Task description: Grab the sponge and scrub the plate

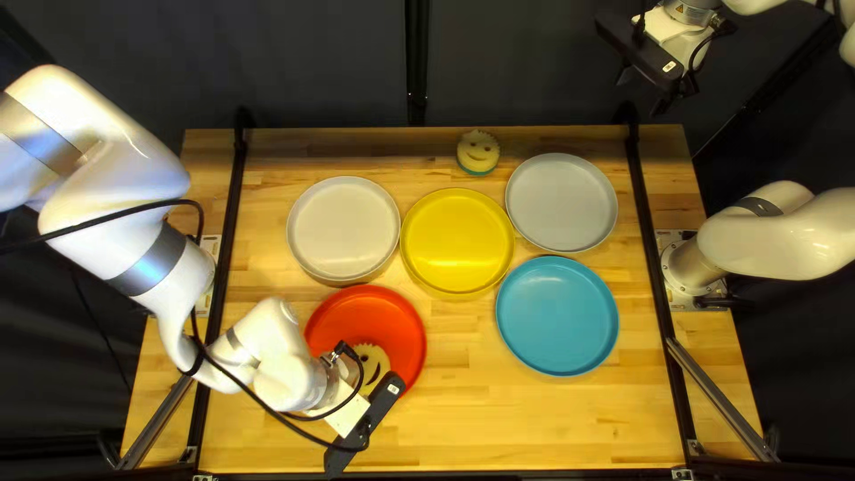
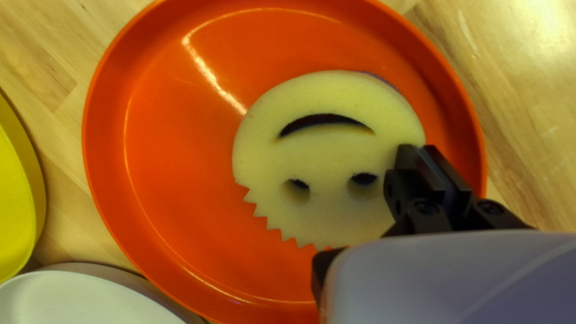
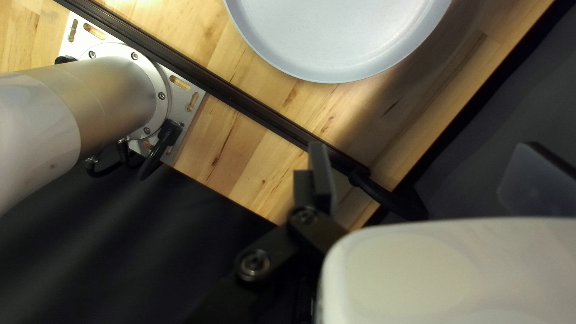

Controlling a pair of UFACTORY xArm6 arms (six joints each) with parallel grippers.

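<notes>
Sponge (image 2: 324, 156) unheld on near-left red plate (image 2: 180, 150). Left gripper (image 2: 423, 150): fingers together. Right gripper (image 3: 423, 159): fingers apart. Pickup, scrubbing both likely undone.

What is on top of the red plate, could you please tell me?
A yellow sponge, smiling face up, lies on the red plate. The plate's surface beneath it is covered, and the left gripper hides part of the sponge.
</notes>
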